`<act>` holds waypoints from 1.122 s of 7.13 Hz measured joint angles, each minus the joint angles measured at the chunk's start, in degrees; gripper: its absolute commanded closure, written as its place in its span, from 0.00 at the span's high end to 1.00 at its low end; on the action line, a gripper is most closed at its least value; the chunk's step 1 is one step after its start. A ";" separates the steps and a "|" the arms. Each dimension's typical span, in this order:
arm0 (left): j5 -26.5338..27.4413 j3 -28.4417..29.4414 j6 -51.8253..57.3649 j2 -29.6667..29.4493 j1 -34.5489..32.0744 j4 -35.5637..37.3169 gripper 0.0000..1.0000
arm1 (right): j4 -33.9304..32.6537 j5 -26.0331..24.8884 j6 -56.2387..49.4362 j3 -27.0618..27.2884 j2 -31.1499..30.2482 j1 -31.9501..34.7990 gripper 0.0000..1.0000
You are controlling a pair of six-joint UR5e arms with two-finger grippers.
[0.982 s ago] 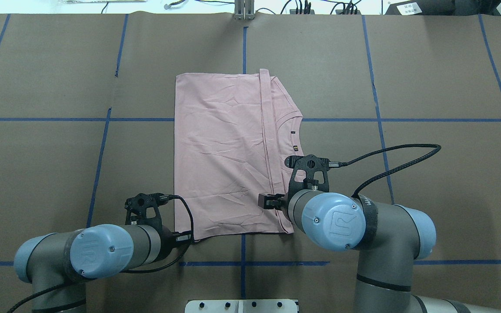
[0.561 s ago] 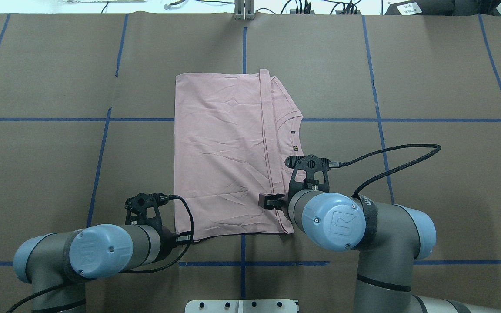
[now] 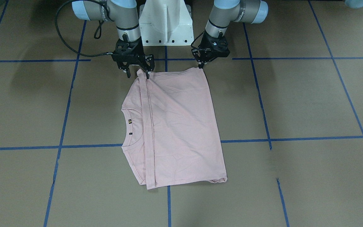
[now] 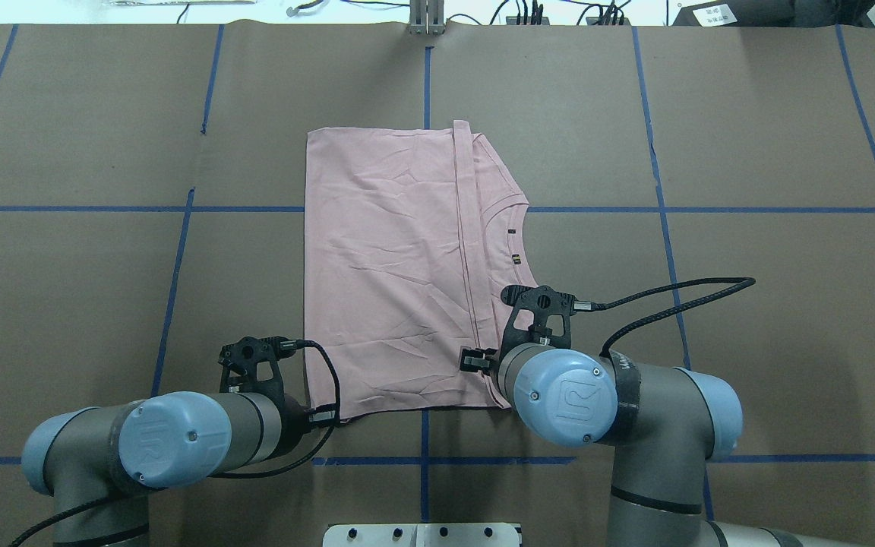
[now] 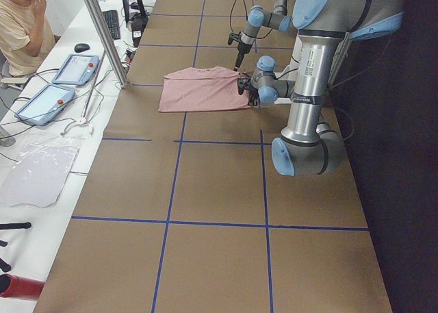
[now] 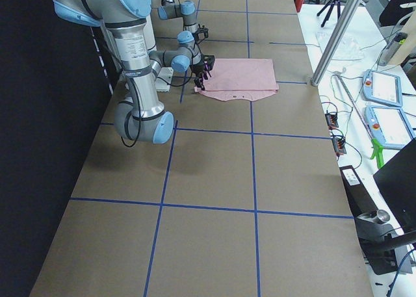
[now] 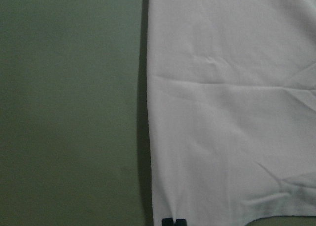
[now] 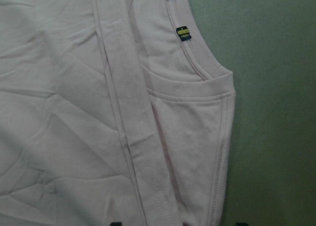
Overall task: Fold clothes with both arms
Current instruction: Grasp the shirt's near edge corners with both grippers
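Overhead exterior: T-shirt (image 4: 384, 281) collar (image 4: 511, 228) faces right.

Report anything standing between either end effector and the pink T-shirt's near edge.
Nothing visible does. The left end effector is at the T-shirt's near corner, and the right end effector is open at the same edge.

My left arm (image 4: 179, 444) lies low along the desk's (image 4: 749, 137) near edge, forearm level, wrist bent down. My left jaws are pinched together on the shirt's (image 4: 384, 266) near left corner. My right arm (image 4: 582, 395) comes in from the near right, wrist pointing straight down. My right jaws are spread wide, low over the shirt's near right corner, straddling it.
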 measured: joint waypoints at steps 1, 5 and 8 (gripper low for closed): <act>0.02 0.00 -0.02 0.00 0.00 0.02 0.00 | 0.00 -0.04 1.37 -1.31 0.20 -0.51 0.63; 0.03 -0.02 -0.03 0.02 0.00 0.00 0.00 | -0.04 -0.27 2.39 -2.27 0.28 -2.13 0.59; -0.01 -0.02 -0.01 0.05 0.00 0.00 0.00 | 0.01 -1.27 3.00 -2.66 0.24 -2.94 0.47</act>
